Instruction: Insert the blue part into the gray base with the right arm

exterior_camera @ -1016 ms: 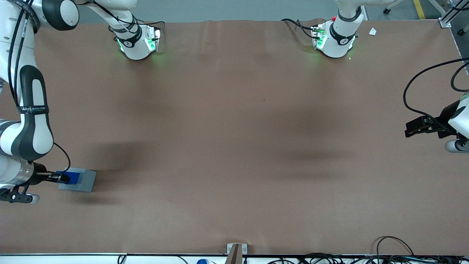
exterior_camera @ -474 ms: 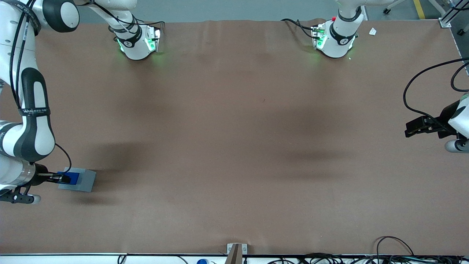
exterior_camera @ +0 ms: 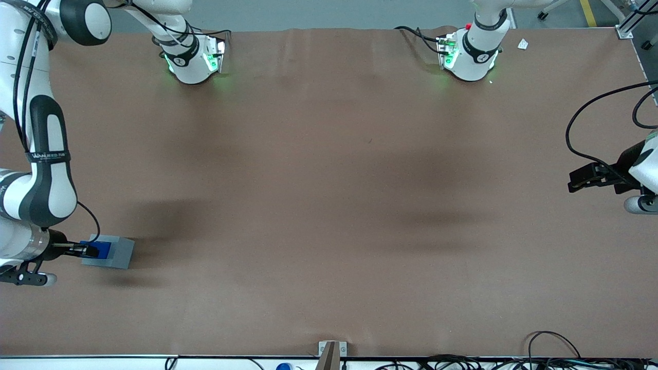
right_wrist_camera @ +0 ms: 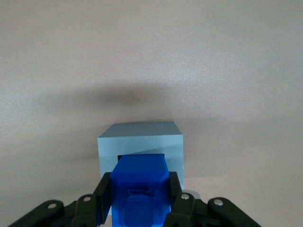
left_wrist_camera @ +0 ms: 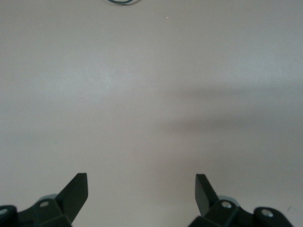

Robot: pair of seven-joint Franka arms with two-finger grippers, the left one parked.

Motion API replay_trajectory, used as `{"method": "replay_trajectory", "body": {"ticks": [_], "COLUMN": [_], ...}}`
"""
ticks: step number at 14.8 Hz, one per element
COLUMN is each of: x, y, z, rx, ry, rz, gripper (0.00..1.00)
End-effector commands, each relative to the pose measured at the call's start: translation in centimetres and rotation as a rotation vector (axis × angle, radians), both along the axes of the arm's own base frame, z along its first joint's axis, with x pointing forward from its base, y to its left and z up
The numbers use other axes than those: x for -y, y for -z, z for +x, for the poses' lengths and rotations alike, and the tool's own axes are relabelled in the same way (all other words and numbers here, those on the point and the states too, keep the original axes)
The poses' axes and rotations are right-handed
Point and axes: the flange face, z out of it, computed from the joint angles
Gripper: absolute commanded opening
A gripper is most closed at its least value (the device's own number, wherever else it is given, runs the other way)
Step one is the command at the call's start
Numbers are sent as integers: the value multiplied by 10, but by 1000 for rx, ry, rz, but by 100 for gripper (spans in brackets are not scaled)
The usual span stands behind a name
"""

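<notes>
Bench (exterior_camera: 329, 205): brown, carries the base at the working arm's end.
Right arm (exterior_camera: 43, 169): reaches down over the base.
Base (exterior_camera: 119, 252): gray, on the bench.
End effector (right_wrist_camera: 140, 198): grasping the part.
Part (right_wrist_camera: 140, 182): blue, lower end inside the base's recess.

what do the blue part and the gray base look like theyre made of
The blue part, held between the fingers of the gripper over the gray base, looks like hard molded plastic: saturated even color, faint sheen. The base also looks plastic, matte, with flat faces and crisp edges. Neither can be confirmed by look alone.
</notes>
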Motion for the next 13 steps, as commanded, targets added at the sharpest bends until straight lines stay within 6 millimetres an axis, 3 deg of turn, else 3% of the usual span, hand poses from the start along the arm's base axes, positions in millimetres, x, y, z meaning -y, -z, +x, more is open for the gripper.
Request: {"method": "replay_trajectory", "body": {"ticks": [1, 5, 9, 10, 13], "x": [6, 5, -1, -3, -13], "y": [21, 15, -16, -31, -102], "z": [1, 1, -6, -9, -31], "rx": [0, 0, -33, -46, -91], "ry": [4, 4, 17, 16, 19], "rz": [12, 15, 54, 59, 70], "gripper": [100, 100, 100, 100, 100]}}
